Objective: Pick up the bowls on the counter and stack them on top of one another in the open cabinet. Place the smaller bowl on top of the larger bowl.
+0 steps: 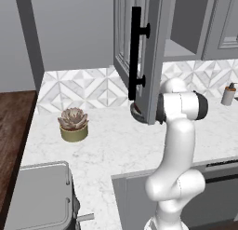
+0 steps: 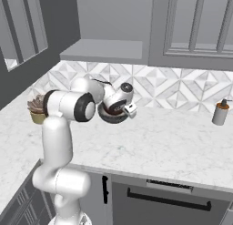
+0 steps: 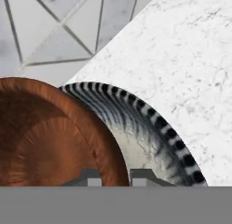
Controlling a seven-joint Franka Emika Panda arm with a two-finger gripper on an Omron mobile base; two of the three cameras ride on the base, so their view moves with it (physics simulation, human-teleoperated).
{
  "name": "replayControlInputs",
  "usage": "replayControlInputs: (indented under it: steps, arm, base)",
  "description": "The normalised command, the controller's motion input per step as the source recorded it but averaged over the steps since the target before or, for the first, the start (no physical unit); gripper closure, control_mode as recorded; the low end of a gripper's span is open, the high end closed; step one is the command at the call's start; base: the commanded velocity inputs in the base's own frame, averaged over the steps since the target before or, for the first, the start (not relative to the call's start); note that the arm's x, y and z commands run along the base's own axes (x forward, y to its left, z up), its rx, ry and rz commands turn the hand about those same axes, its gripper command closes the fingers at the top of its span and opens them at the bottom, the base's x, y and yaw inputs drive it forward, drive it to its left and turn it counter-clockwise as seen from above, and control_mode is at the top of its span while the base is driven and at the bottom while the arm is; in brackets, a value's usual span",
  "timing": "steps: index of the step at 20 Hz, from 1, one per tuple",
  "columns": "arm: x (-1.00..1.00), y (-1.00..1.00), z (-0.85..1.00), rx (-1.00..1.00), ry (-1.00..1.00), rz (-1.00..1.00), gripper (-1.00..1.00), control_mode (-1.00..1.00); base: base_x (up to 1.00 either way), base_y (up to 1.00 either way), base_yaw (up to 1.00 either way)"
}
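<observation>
In the hand view the glossy reddish-brown bowl [image 3: 50, 141] fills the lower left, and my gripper [image 3: 115, 177] is shut on its rim, one fingertip [image 3: 88, 177] inside and one outside. Right behind it lies the grey bowl [image 3: 152, 132] with a dark-striped rim, on the white marble counter [image 3: 190, 60]. From the right base view my gripper [image 2: 119, 108] is low over the bowls [image 2: 112, 116] near the tiled backsplash. The open cabinet's shelf [image 2: 102, 51] is above. In the left base view the cabinet door [image 1: 155, 52] hides most of the bowls [image 1: 135, 111].
An olive pot with a succulent [image 1: 73, 124] stands left of the bowls. A soap dispenser [image 2: 220, 112] stands far right by the backsplash. The open door's black bar handle [image 1: 135, 52] hangs above the counter. A lidded bin [image 1: 37, 196] lies at the near left.
</observation>
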Motion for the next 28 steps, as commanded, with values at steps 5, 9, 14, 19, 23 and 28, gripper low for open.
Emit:
replayControlInputs:
  steps: [5,9,14,19,23,28]
  arm:
    - [0.47,0.0,-0.17,0.0,0.02,0.0,1.0,-1.0]
    - [0.12,0.04,-0.07,-0.01,0.04,0.0,-1.0,-1.0]
    - [0.0,0.07,0.43,0.0,-0.14,0.0,-1.0,-1.0]
    - [-0.16,0.05,0.25,-0.04,-0.01,0.0,-1.0,-1.0]
    - [-0.33,0.14,-0.08,-0.07,0.1,0.0,-1.0,-1.0]
    - [-0.18,0.23,-0.17,-0.04,0.18,0.0,-1.0,-1.0]
  base:
    - [0.0,0.0,0.0]
    - [0.0,0.0,0.0]
    - [0.0,0.0,0.0]
    - [0.0,0.0,0.0]
    - [0.0,0.0,0.0]
    - [0.0,0.0,0.0]
